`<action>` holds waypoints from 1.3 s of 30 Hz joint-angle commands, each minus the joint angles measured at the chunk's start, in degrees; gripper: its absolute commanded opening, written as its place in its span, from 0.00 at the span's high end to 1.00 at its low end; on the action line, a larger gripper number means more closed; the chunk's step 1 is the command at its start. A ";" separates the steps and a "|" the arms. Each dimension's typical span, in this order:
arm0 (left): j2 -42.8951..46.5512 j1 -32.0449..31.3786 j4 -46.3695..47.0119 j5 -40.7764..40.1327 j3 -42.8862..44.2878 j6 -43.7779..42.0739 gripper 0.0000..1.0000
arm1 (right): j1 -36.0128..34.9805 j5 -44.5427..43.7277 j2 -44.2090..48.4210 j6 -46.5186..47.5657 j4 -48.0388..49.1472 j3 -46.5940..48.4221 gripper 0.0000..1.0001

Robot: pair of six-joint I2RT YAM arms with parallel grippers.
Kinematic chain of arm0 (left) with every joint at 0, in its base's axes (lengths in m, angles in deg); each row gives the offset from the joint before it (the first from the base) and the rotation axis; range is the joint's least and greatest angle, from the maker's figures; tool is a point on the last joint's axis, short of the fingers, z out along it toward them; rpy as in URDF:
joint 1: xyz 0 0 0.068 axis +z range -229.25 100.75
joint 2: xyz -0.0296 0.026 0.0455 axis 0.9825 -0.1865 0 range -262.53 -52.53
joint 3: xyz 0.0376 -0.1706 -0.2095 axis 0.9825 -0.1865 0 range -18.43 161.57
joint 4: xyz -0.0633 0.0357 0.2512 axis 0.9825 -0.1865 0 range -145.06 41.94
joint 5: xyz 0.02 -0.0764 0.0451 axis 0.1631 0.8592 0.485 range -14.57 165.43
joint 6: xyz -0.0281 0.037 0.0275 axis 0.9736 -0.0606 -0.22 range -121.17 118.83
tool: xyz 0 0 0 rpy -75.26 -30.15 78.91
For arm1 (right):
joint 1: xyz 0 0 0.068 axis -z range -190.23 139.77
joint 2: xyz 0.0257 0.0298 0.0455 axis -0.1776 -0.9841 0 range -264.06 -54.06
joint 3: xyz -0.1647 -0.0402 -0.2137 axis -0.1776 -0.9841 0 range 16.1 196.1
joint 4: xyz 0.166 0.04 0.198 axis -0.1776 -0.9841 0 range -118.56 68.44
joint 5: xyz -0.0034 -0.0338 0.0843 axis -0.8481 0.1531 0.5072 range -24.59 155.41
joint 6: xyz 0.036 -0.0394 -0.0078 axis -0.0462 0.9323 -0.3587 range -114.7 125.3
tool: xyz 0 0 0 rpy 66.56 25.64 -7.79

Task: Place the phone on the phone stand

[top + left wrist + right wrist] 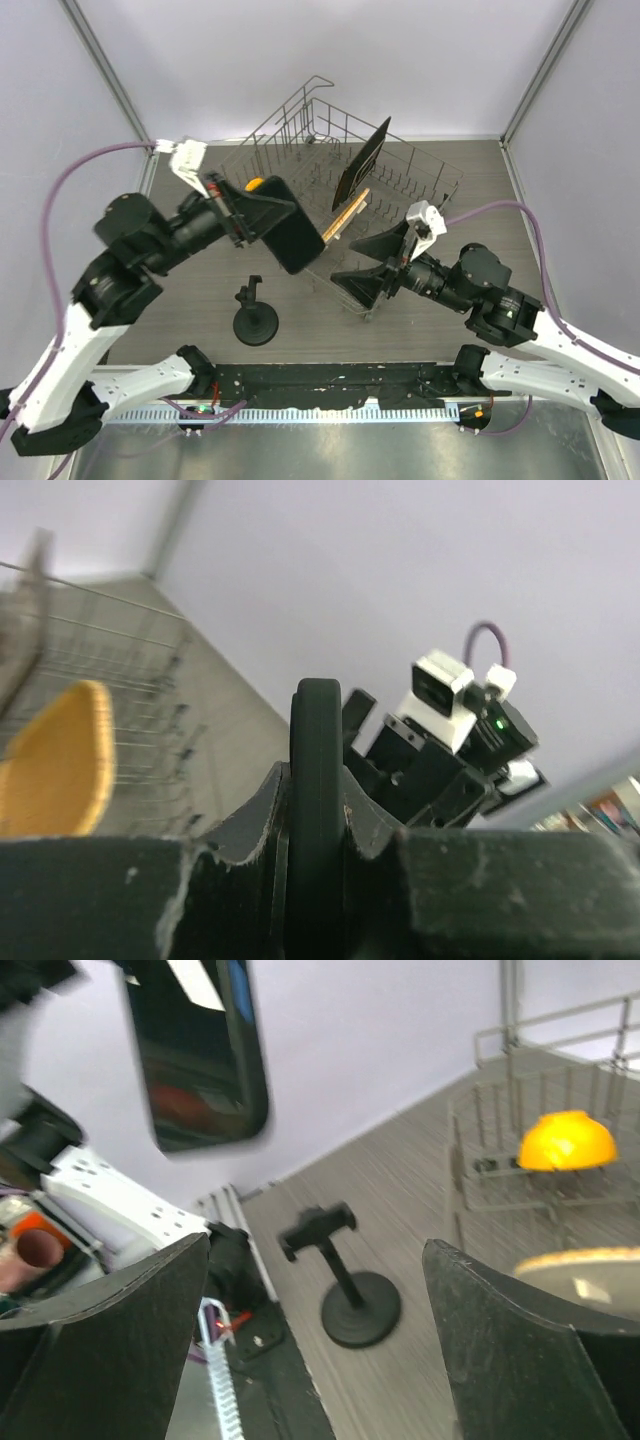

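Note:
My left gripper is shut on the phone, a glossy black slab held in the air above the table, at the front left of the wire rack. In the left wrist view the phone stands edge-on between the closed fingers. The phone stand has a round disc base and a clip on a short arm; it stands on the table below the phone. My right gripper is open and empty by the rack's front. The right wrist view shows the stand between my open fingers and the phone at upper left.
A wire dish rack fills the back centre, with a thin black board upright in it, a wooden piece and a yellow object at its left end. The yellow object also shows in the right wrist view.

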 commanded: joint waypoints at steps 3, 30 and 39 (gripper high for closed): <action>7.45 0.04 -20.98 -24.22 10.95 -5.35 1.00 | 0.15 -0.02 -10.21 8.96 -5.95 4.60 0.07; 13.35 0.04 -36.63 -20.10 13.25 -13.53 1.00 | -1.17 17.94 -44.07 29.17 4.34 18.14 0.51; 13.80 0.04 -36.63 -19.23 13.07 -14.76 1.00 | -1.17 17.23 -47.05 30.49 4.17 20.07 0.56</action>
